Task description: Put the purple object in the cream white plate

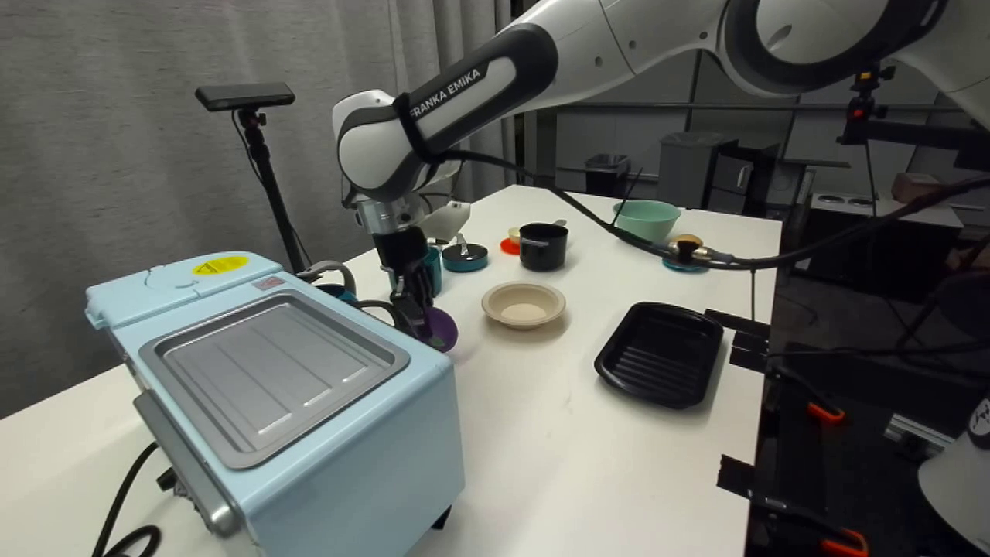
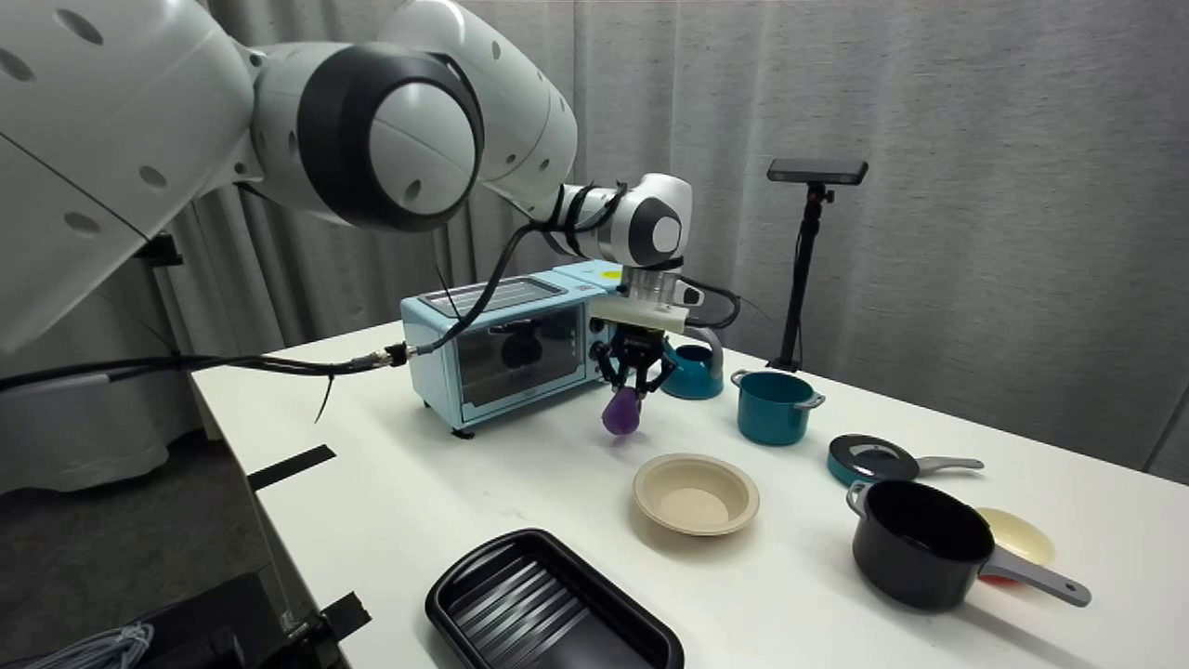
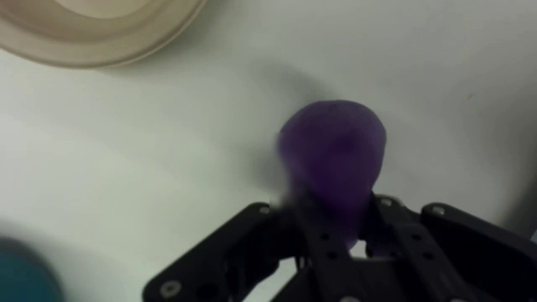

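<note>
I find the white jointed arm (image 2: 529, 121) extended over one edge of the flat white surface (image 2: 790, 595), black gripper (image 2: 629, 390) downward, pinching the dark purple rounded lump (image 2: 620, 415).

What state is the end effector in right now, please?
End effector: closed, holding the dark purple rounded object.

The arm (image 1: 588, 50) is outstretched, its hand (image 2: 628, 390) (fingers (image 3: 390, 214) clamped) pointing down.
</note>
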`<control>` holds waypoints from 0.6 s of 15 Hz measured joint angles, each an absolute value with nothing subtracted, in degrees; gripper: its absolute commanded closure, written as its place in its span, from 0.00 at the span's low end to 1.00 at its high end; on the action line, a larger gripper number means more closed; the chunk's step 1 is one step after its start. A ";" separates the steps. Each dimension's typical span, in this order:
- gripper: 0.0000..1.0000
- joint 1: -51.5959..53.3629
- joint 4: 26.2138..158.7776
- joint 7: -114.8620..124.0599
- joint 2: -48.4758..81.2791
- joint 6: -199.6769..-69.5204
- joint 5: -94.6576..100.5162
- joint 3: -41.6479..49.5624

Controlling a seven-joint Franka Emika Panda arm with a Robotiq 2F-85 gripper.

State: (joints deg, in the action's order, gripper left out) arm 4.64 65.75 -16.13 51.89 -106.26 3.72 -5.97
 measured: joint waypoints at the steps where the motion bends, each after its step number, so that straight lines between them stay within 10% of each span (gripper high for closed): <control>1: 0.95 4.68 68.11 -16.10 49.92 -106.91 4.56 -5.86; 9: 0.95 3.20 89.13 -16.01 31.67 -121.64 7.59 -3.12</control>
State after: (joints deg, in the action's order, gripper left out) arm 3.20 89.13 -16.01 31.67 -121.64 7.59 -3.12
